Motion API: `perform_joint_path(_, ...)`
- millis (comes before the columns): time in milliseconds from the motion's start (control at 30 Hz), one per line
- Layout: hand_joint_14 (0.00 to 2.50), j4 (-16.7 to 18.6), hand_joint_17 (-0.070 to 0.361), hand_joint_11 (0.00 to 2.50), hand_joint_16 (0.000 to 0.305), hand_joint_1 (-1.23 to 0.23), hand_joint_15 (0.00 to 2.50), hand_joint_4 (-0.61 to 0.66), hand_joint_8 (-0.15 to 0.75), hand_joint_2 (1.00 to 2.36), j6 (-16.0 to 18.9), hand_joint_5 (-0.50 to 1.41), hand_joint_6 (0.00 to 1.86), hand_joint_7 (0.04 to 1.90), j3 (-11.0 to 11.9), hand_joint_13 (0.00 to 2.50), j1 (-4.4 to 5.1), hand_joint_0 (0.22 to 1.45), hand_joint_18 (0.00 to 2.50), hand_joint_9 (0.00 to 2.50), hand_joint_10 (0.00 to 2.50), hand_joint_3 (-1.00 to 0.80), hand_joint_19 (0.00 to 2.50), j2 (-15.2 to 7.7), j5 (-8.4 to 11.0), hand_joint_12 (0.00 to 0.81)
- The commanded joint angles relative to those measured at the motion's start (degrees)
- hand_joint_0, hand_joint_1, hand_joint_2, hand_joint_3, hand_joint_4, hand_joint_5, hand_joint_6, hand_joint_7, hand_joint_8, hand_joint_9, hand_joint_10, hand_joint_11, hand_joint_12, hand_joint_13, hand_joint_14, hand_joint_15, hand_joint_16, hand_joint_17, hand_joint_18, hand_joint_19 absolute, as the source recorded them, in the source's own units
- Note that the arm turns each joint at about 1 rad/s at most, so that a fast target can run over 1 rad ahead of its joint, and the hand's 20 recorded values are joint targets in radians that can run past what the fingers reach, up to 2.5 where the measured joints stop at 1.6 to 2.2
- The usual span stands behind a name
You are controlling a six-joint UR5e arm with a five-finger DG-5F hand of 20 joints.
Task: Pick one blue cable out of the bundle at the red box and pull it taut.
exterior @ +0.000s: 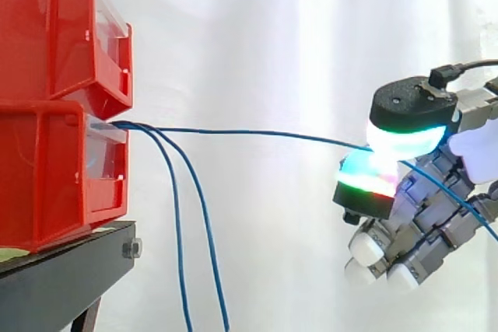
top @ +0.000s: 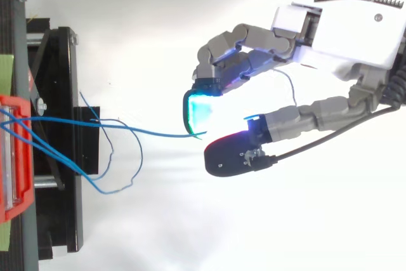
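Drawn out nearly straight from the front of the lower red box (exterior: 47, 180): one thin blue cable (exterior: 257, 134), sloping slightly down to the hand (exterior: 424, 211) and pinched there. Hanging slack below the box front, side by side: two more blue cables (exterior: 204, 223).

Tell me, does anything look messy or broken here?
Nothing looks broken. Two loose blue cables dangle from the lower red bin, a bit untidy, while the hand pinches a third cable almost straight.
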Motion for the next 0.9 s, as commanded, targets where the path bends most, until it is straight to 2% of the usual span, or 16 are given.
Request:
perform_joint_path(0, 0.01, -0.34, 0.151, 0.22, 0.067, -0.87, 0.18, 0.06, 0.339, 1.01, -0.36, -0.07, 0.86, 1.23, -0.03, 0.42, -0.18, 0.59, 0.45, 0.59, 0.0, -0.05, 0.18, -0.03, -0.07, 0.439)
perform_joint_path(867, 0.01, 0.36, 0.149, 0.25, 0.066, -0.87, 0.19, 0.07, 0.35, 1.0, -0.62, -0.07, 0.86, 1.22, -0.03, 0.47, 0.17, 0.6, 0.5, 0.65, 0.0, -0.04, 0.18, -0.03, 0.19, 0.435)
